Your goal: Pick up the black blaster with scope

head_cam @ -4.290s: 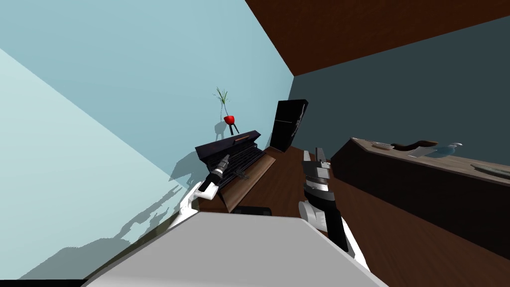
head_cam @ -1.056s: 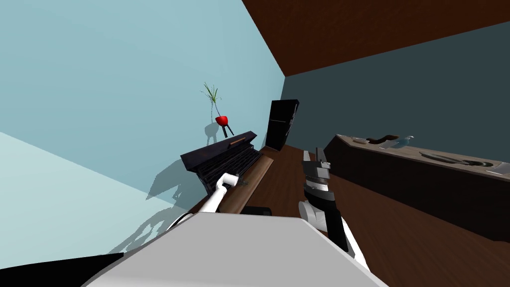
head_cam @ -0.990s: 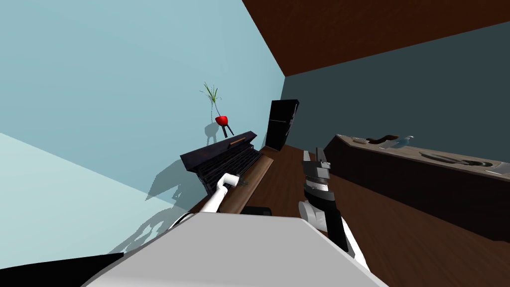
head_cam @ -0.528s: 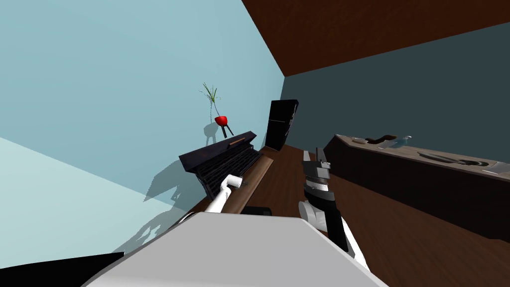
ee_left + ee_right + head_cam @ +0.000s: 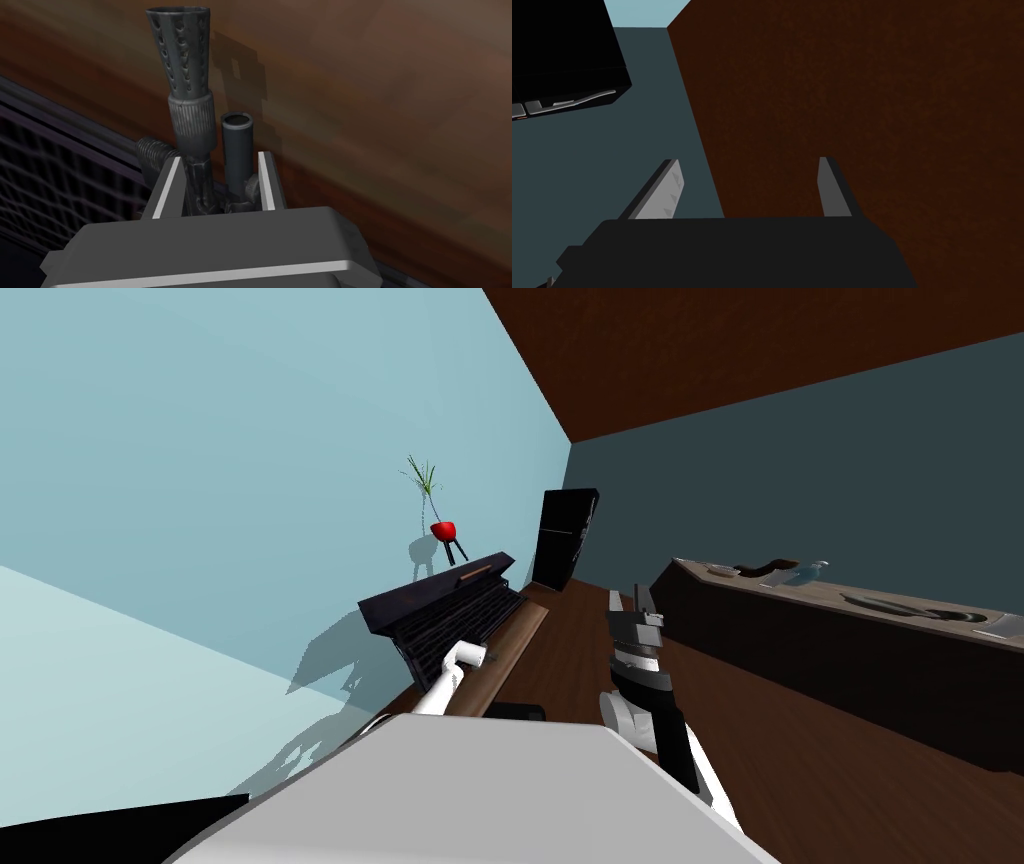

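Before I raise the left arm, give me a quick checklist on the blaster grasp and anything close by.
1. Left pincer shut on the blaster: ok, both fingers press its body behind the flared barrel.
2. Scope inside the grasp: ok, it sits between the fingers, beside the barrel.
3. Blaster clear of the brown wooden top: cannot tell.
4. Room beside the dark grille: cannot tell; it lies close to one finger.
5. Right pincer idle: ok, open, holding nothing.
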